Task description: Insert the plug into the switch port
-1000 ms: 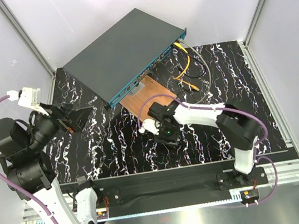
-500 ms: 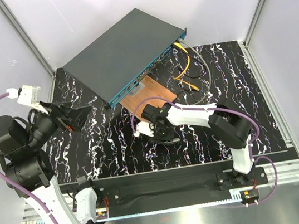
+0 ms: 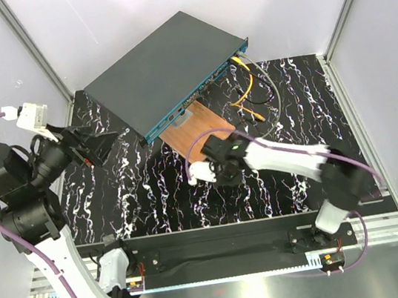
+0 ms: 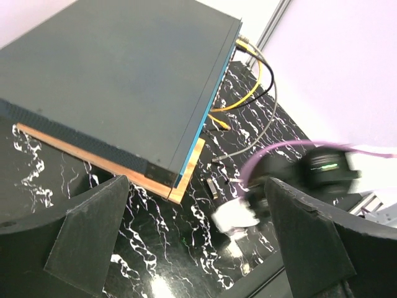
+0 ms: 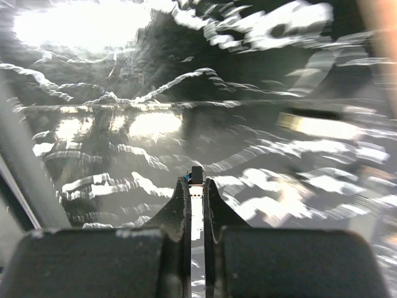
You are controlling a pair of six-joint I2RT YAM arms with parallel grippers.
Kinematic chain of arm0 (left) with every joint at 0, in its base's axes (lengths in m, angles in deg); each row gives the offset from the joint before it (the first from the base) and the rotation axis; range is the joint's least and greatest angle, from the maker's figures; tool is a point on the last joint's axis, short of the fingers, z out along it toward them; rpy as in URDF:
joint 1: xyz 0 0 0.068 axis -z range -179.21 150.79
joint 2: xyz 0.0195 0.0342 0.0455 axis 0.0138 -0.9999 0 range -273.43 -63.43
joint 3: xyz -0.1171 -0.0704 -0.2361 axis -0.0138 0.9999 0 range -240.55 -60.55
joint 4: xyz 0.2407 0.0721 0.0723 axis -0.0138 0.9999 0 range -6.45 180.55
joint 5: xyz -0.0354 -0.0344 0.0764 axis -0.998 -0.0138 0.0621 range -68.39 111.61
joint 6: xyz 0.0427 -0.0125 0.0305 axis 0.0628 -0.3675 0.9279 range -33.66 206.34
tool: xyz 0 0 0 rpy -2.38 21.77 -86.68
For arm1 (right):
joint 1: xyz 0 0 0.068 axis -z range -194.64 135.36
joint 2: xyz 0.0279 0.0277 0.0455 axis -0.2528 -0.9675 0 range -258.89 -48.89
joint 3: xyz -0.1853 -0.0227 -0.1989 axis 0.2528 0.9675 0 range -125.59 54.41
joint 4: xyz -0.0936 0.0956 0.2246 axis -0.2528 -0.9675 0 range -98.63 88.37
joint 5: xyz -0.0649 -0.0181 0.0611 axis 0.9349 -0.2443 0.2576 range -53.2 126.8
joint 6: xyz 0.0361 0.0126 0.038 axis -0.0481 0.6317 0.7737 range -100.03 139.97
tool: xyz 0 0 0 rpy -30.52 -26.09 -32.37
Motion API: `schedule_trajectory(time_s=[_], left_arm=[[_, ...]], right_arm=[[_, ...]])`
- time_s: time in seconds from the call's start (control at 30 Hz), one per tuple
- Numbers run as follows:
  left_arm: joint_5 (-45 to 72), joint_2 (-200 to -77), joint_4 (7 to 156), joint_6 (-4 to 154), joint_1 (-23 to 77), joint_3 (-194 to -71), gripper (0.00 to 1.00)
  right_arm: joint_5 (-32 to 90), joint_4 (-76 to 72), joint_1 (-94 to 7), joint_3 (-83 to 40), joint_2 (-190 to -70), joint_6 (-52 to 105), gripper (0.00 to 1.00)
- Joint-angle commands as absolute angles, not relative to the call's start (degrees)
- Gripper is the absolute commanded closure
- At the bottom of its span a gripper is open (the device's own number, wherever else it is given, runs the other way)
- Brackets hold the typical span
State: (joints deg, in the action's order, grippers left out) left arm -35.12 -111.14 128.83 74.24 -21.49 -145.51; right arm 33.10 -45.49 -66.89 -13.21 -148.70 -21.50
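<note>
Beyond the right fingers point(image 5: 180, 214) the bench point(image 5: 322, 186) is smeared into streaks, nothing on it readable. The plug point(image 5: 196, 176) shows as a small dark tip at the fingertips, its whitish body visible between them. Both left fingers point(image 4: 93, 239) are cut by the lower edge of their view. Ahead, between them, the right arm's wrist point(image 4: 322, 172) and a white block point(image 4: 239, 217) are blurred. Above them the switch point(image 4: 118, 81) runs off the left edge, the sockets on its blue face too small to tell.
</note>
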Motion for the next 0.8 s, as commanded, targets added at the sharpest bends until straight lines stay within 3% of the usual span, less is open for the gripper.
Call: schedule_trajectory(time_s=[0.0,0.2,0.33,0.47,0.6,0.77], left_arm=[[-37.71,-112.91,125.92,73.60,-21.36,-148.61,0.02],[-38.07,-116.07,128.28,77.79,-14.95,-150.89,0.02],[-41.56,-114.77,127.60,84.57,-8.45,-149.25,0.01],[-48.17,-110.46,109.97,76.88,-4.93,-139.67,0.01],[-44.76,-108.87,86.32,62.98,0.61,-132.36,0.01],[-33.61,-113.61,83.73,66.82,20.45,-134.37,0.01]], right_arm=[[31.89,-46.10,-67.47,-16.33,-134.07,-28.18,1.00],[21.55,-46.64,-67.64,-25.57,-118.19,-27.93,1.00],[11.41,-34.47,-67.64,-25.75,-108.16,-22.51,1.00],[10.70,-23.36,-67.64,-28.73,-105.05,-1.28,1.00],[12.11,-16.15,-67.29,-32.25,-104.96,10.81,1.00],[10.17,-5.60,-65.53,-31.99,-105.84,23.90,1.00]])
